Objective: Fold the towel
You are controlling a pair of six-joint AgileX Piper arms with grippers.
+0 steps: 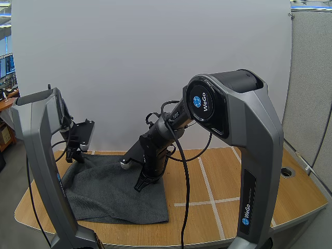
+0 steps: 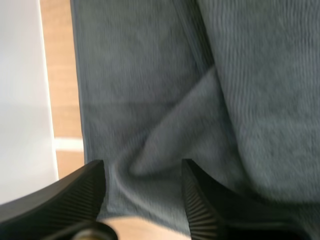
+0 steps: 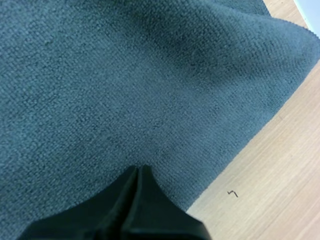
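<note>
Dark grey soft-piled towel (image 1: 111,192) lies spread and a little rumpled on the pale wooden table (image 1: 259,176) with its white tape lines, beneath both grippers. The left gripper (image 2: 142,167) hangs low over the towel's far left corner, its two black fingers set wide with their ribbed faces turned to each other. A raised crease of cloth runs just ahead of the gap between them, and the towel's edge and bare wood lie just beside one finger. The right gripper (image 3: 136,172) has its fingers pressed together into one wedge that holds nothing, the tip down at the pile near the towel's right edge; whether it touches, I cannot tell. From where I stand the cloth looks light, limp and grippy rather than slick, so it would likely sag and drape once lifted. A corner or hem seems the sound place to pinch it.
</note>
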